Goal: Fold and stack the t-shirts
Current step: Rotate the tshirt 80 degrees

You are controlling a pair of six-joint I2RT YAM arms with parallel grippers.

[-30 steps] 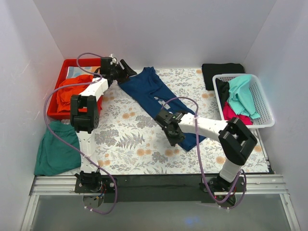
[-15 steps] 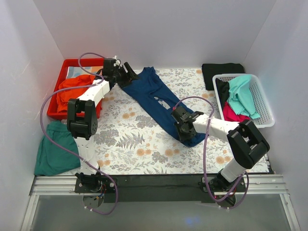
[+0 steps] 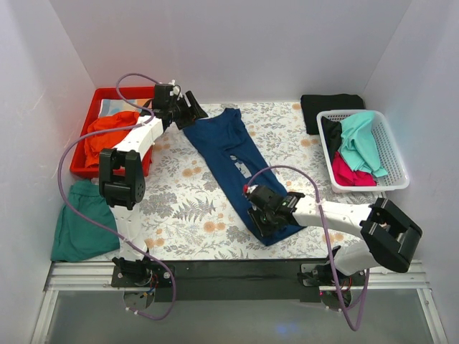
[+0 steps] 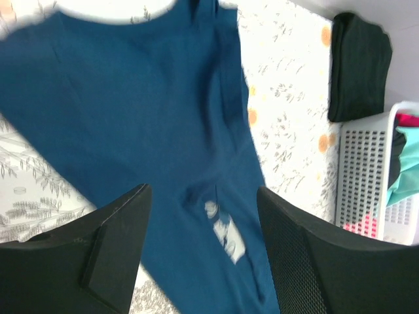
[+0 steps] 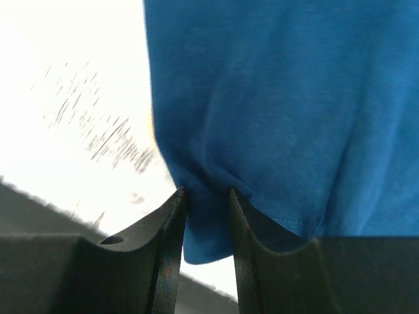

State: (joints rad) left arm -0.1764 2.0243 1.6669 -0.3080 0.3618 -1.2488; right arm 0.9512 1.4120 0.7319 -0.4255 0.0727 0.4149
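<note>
A navy blue t-shirt (image 3: pixel 228 150) with a small white chest mark (image 4: pixel 224 231) lies stretched out diagonally on the floral table. My right gripper (image 3: pixel 260 215) is partly open at its near hem corner, and the cloth lies under the fingers (image 5: pixel 207 193). My left gripper (image 3: pixel 195 110) hovers open over the shirt's far end (image 4: pixel 150 124), fingers wide apart (image 4: pixel 203 190) with nothing between them. More t-shirts sit in the white basket (image 3: pixel 393 154): turquoise (image 3: pixel 361 143), red-pink (image 3: pixel 350 172) and black (image 3: pixel 331 132).
A red bin (image 3: pixel 80 170) with orange cloth (image 3: pixel 107 136) stands at the back left. A green shirt (image 3: pixel 82 223) lies off the mat at the left. A folded black shirt (image 3: pixel 330 106) sits at the back right. White walls enclose the table.
The right gripper has drawn the shirt's hem toward the near edge, pulling the shirt straighter and longer. The left gripper has stayed about where it was over the far end.
</note>
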